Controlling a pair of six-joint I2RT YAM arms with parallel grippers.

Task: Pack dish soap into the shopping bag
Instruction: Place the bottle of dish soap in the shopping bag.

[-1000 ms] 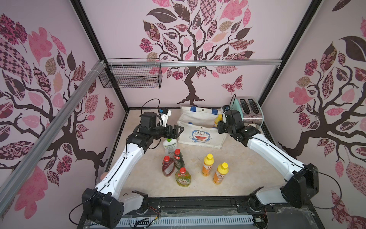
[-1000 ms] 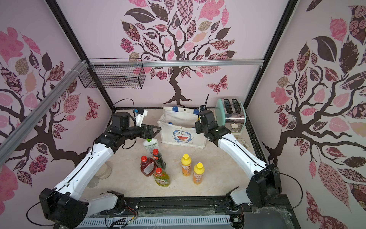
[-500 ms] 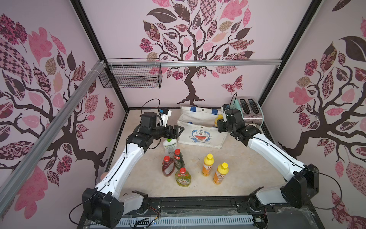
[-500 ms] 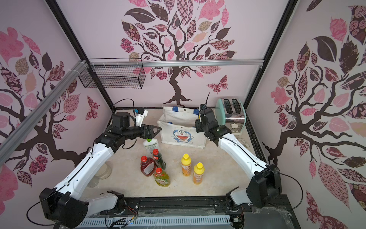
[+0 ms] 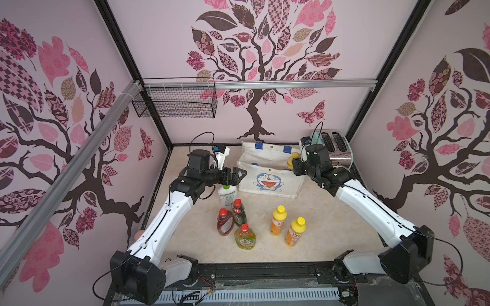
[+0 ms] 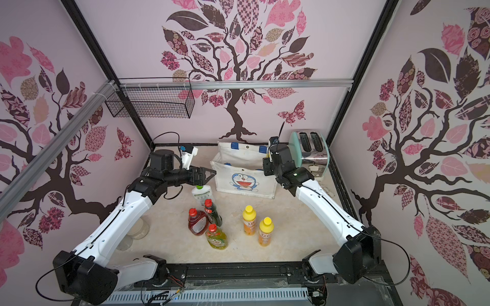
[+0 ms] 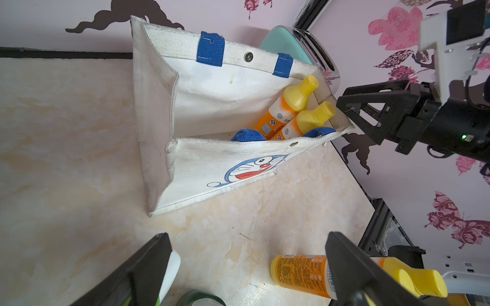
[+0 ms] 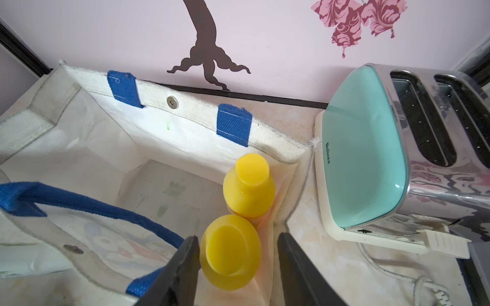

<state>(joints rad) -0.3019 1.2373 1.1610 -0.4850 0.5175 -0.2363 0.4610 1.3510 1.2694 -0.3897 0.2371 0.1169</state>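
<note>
In both top views the right gripper (image 5: pixel 294 166) is seen over the end of the shopping bag (image 5: pixel 267 182) nearest the toaster (image 5: pixel 334 143), almost where it was a second ago. Its jaws are hidden there by the wrist. The left gripper (image 5: pixel 238 175) is held wide apart and empty above the white green-capped bottle (image 5: pixel 226 195). That bottle, three red-capped bottles (image 5: pixel 224 224) and an orange pair (image 5: pixel 278 222) are left standing on the table (image 5: pixel 331 225), so about a quarter of the packing is judged done.

In the left wrist view the farther orange bottle (image 7: pixel 287 106) and the nearer orange bottle (image 7: pixel 305 123) are seen inside the bag. They lie side by side and parallel, leaned toward the end wall, with their yellow caps toward the mouth.

In the right wrist view the change is made plain. The jaws, nearly closed a second ago, have been parted, and a gap is seen on the right side of the nearer bottle's cap, so it is judged released. Its long axis is close to upright, cap up, seen almost end-on. The bag's long axis is laid along the back wall, mouth upward
</note>
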